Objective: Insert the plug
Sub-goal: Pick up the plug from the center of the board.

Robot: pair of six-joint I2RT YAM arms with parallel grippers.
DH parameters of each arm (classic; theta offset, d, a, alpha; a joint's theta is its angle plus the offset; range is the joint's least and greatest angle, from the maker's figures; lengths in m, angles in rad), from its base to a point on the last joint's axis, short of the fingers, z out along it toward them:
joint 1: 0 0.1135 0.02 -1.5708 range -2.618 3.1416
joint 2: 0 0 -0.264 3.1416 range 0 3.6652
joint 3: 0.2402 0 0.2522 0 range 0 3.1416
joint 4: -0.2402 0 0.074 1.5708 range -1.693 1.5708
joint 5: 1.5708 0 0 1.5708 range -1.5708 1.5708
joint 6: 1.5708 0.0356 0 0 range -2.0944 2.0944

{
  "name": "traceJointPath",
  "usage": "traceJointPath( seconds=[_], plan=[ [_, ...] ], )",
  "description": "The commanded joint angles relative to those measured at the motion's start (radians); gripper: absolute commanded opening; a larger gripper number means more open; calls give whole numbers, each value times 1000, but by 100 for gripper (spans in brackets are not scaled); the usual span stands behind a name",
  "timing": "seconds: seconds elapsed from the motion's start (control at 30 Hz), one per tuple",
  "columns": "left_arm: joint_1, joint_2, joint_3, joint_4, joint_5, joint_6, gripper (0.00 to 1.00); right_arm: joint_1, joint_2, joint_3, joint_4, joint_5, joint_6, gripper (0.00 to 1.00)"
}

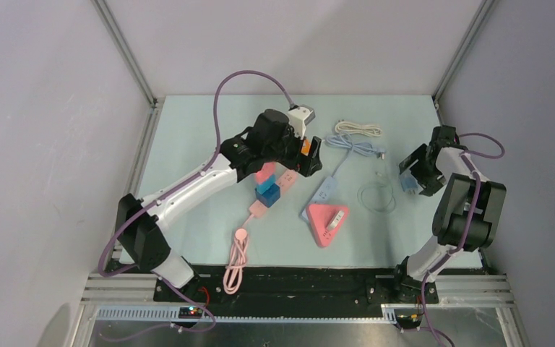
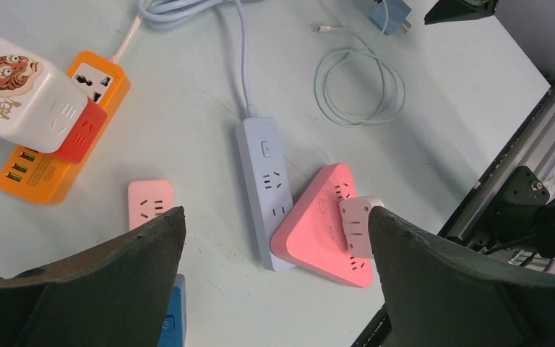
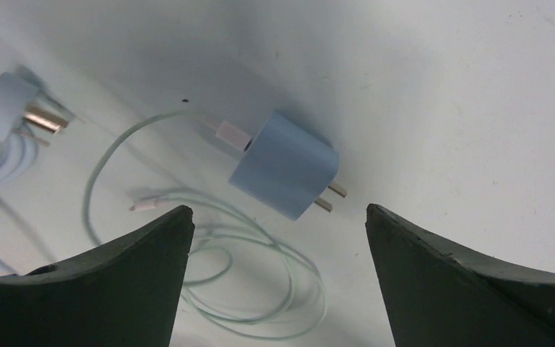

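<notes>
A small blue charger plug (image 3: 285, 173) with two metal prongs lies flat on the table, joined to a loose pale green cable (image 3: 260, 289). It also shows in the top view (image 1: 409, 183). My right gripper (image 3: 278, 246) is open and empty, hovering just over the plug. A light blue power strip (image 2: 265, 188) lies beside a pink triangular strip (image 2: 318, 231) that has a white adapter (image 2: 356, 225) plugged in. My left gripper (image 2: 274, 275) is open and empty, above the table between these strips and a pink strip (image 2: 150, 202).
An orange power strip (image 2: 36, 170) carries a white adapter with a tiger picture (image 2: 22, 97). A blue adapter (image 2: 173, 322) sits by the left finger. Coiled white and blue cables (image 1: 358, 130) lie at the back. A pink cord (image 1: 237, 260) runs to the front edge.
</notes>
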Motion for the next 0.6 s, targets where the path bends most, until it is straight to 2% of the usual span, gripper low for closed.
traceJointPath(
  seconds=[0.0, 0.13, 0.47, 0.53, 0.57],
  plan=[
    [21, -20, 32, 2, 32, 13, 100, -13, 38, 46, -4, -8, -14, 94],
    [38, -15, 35, 3, 49, 7, 100, -13, 82, 65, -2, 15, 17, 94],
    [45, -15, 40, 3, 65, -3, 100, -13, 164, 81, 9, 31, 23, 75],
    [45, -12, 43, 3, 74, -6, 100, -13, 171, 84, 11, 29, 18, 66],
    [44, -10, 46, 3, 77, -7, 100, -14, 170, 85, 11, 27, 18, 57]
  ],
)
